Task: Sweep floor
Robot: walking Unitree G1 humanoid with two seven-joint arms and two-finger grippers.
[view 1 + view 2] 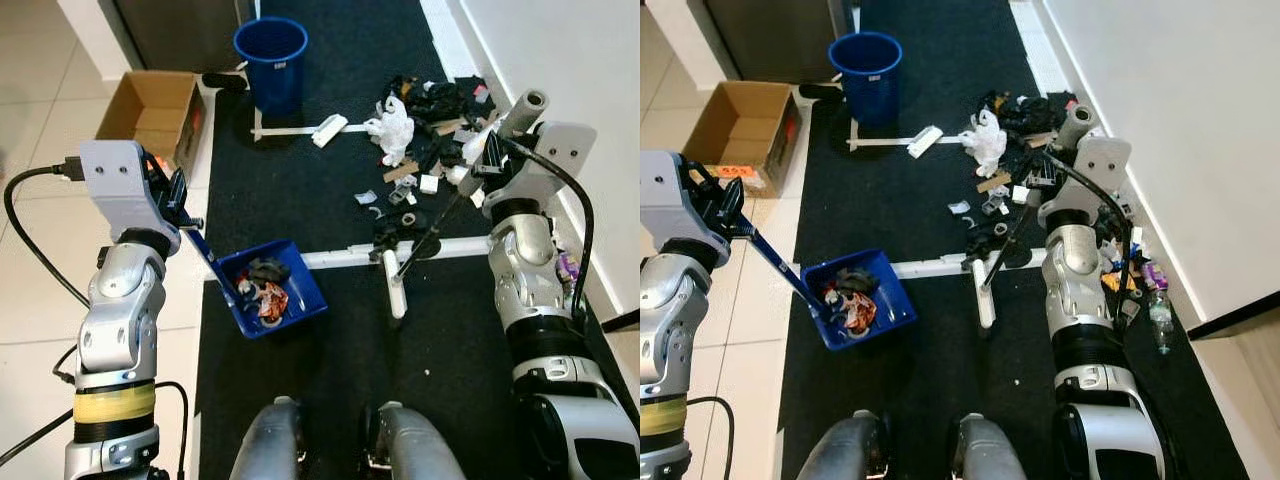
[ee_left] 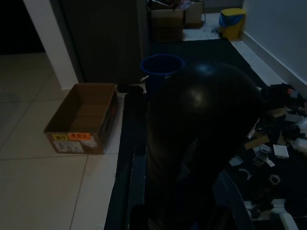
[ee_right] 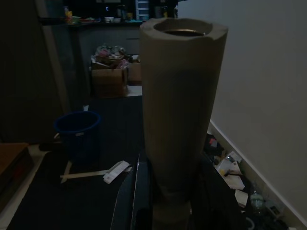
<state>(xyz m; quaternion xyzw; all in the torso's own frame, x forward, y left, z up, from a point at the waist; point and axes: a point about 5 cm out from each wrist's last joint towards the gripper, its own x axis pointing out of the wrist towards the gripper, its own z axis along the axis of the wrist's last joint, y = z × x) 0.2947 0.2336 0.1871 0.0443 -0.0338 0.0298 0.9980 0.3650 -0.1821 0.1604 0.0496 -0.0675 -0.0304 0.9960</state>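
Black mat [image 1: 300,180] over pale tiled floor [image 1: 40,190], with blue bin [image 1: 271,62] far, cardboard box [image 1: 150,115] far left on tiles, litter pile [image 1: 430,130] far right by wall, blue dustpan [image 1: 268,288] near left, white broom head [image 1: 396,295] centre.

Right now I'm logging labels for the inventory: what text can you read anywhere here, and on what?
Orange and yellow stickers on the brown cardboard box: dark printing, too blurred to read.
Small plastic bottle by the white wall: label too small to read.
No other text is legible.
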